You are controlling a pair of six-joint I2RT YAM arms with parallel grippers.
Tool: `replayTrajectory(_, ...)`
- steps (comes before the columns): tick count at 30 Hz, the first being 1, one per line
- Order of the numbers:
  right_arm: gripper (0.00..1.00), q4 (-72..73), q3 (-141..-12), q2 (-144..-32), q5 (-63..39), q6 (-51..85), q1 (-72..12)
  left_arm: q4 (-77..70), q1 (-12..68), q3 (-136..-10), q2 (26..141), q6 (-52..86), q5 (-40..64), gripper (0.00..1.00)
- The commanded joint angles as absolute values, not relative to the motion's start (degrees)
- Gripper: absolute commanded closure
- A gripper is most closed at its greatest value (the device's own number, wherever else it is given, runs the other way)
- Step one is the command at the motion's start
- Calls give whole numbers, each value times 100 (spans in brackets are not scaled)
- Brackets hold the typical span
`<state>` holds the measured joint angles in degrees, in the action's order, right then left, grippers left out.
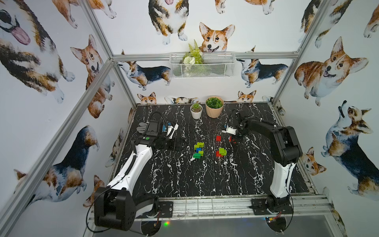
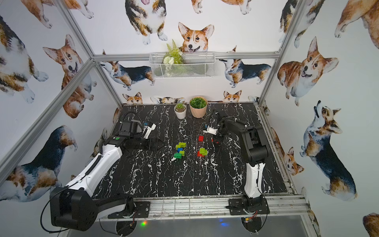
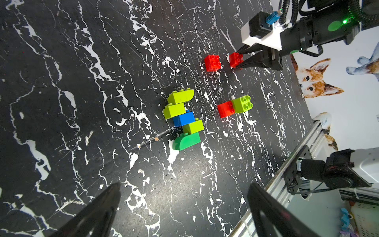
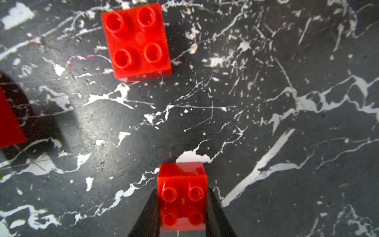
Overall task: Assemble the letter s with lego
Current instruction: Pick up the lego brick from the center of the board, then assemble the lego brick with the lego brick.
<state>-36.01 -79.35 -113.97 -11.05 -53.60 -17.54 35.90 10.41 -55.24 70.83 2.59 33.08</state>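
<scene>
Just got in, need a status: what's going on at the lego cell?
The right tool is shut on a red brick down by the marble table; I can't tell whether the brick has been lifted yet. A second red brick lies loose nearby. The left tool is open and empty, off to one side. A chain of lime, blue and dark green bricks lies mid-table, with a red-and-lime pair apart from it. The S isn't finished.
</scene>
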Motion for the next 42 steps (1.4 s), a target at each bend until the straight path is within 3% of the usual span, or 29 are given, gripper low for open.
replayTrajectory(1, 76, -3612, -7989, -11407, -1150, -5376, -1765, 3665, 1037, -5551, 7040, 149, 3331, 0)
replayTrajectory(10, 78, -4083, -8316, -10976, -1651, -5446, -1926, 3743, 1037, -5616, 6979, 132, 3296, 0)
replayTrajectory(27, 78, -4968, -9531, -11818, -1284, -5695, -2551, 3832, 1028, -5616, 6908, 99, 3263, 0)
replayTrajectory(42, 78, -4927, -9745, -12122, -1108, -5713, -2660, 3796, 1028, -5598, 6943, 79, 3300, 0)
